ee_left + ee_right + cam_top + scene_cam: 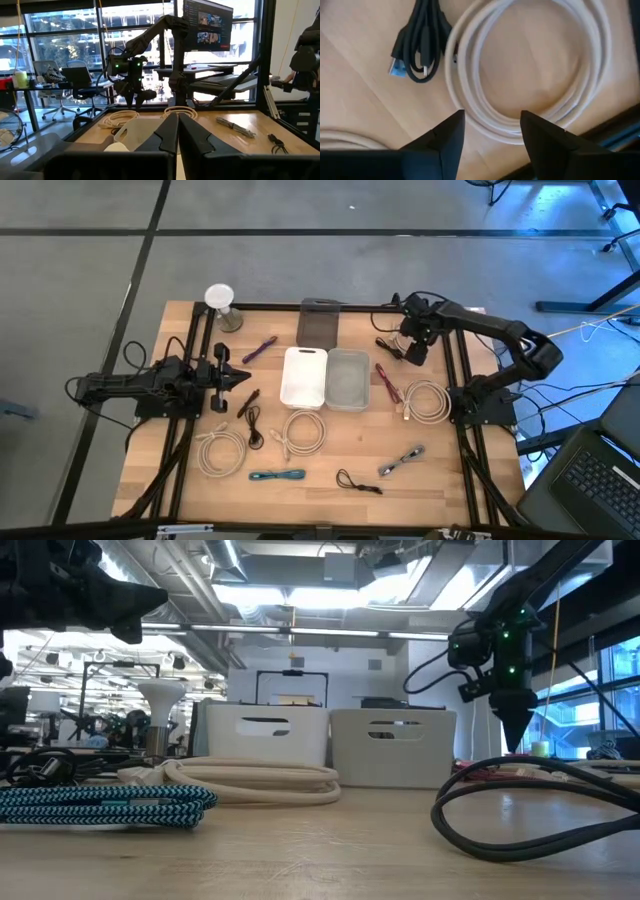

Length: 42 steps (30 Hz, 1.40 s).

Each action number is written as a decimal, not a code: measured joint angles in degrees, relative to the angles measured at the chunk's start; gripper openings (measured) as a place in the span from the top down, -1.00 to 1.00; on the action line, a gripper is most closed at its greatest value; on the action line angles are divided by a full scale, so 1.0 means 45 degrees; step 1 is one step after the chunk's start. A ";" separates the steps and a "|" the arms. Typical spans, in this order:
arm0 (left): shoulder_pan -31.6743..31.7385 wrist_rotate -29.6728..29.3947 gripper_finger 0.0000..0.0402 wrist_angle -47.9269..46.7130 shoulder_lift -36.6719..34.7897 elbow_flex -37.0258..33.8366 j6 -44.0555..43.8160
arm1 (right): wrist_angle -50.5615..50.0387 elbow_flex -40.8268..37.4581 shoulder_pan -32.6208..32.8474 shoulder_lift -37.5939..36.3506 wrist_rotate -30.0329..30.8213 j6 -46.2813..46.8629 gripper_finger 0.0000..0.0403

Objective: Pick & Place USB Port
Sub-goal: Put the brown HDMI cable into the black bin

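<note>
The right hand (413, 354) hangs over the far right part of the table (330, 490), just right of the grey bin (347, 378). In its wrist view the fingers stand moderately apart with nothing between them. Below them lies a coiled white cable (530, 65), and just beside that coil a bundled black USB cable (417, 45) with a blue plug, flat on the wood and untouched. In the low view this hand (512, 730) points straight down, clear of the tabletop

The left hand (236, 377) waits at the left side of the table, level and pointing toward the white bin (304, 377). Its fingers (167, 132) are drawn together to a narrow slit, holding nothing

More cables lie along the near side, among them a teal braided cable (277, 476) and two cream coils (222, 448)
</note>
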 joint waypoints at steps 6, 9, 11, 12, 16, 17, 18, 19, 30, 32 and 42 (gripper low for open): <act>-0.0002 0.0000 0.97 -0.0003 0.0000 -0.0004 0.0003 | 0.0394 0.0000 0.0000 0.0622 -0.0437 0.0050 0.12; 0.0000 0.0000 0.96 -0.0003 0.0000 -0.0002 -0.0003 | 0.0674 0.0000 0.0000 0.1025 -0.0461 0.0050 0.12; -0.0002 0.0000 0.96 -0.0003 0.0000 -0.0002 -0.0003 | 0.0840 0.0000 0.0000 0.1371 -0.0471 0.0058 0.12; 0.0003 0.0000 0.97 -0.0003 0.0000 -0.0003 -0.0003 | 0.0924 0.0000 0.0000 0.1559 -0.0471 0.0088 0.12; 0.0003 0.0000 0.97 -0.0003 0.0000 -0.0001 -0.0012 | 0.0994 0.0013 0.0000 0.2283 -0.0747 0.0137 0.11; -0.0002 0.0000 0.96 -0.0007 0.0000 0.0000 -0.0012 | 0.1013 0.0004 0.0001 0.2457 -0.0825 0.0138 0.11; 0.0001 0.0000 0.96 -0.0007 0.0000 -0.0005 -0.0008 | 0.0985 0.0025 0.0005 0.2649 -0.0815 0.0148 0.12; -0.0002 0.0000 0.96 -0.0010 0.0000 0.0000 0.0002 | 0.0990 0.0024 0.0005 0.2701 -0.0814 0.0145 0.13; 0.0003 0.0005 0.98 -0.0529 0.0000 -0.0005 -0.0783 | 0.0865 0.0009 0.0010 0.2536 -0.0796 0.0248 0.91; 0.0002 0.0005 0.98 -0.0636 0.0000 0.0000 -0.1067 | 0.0880 -0.0014 0.0005 0.2389 -0.0612 0.0387 0.90; -0.0002 -0.0058 0.98 -0.0766 0.0000 -0.0001 -0.1246 | -0.0178 -0.0044 0.0207 0.0198 0.0518 0.1173 0.93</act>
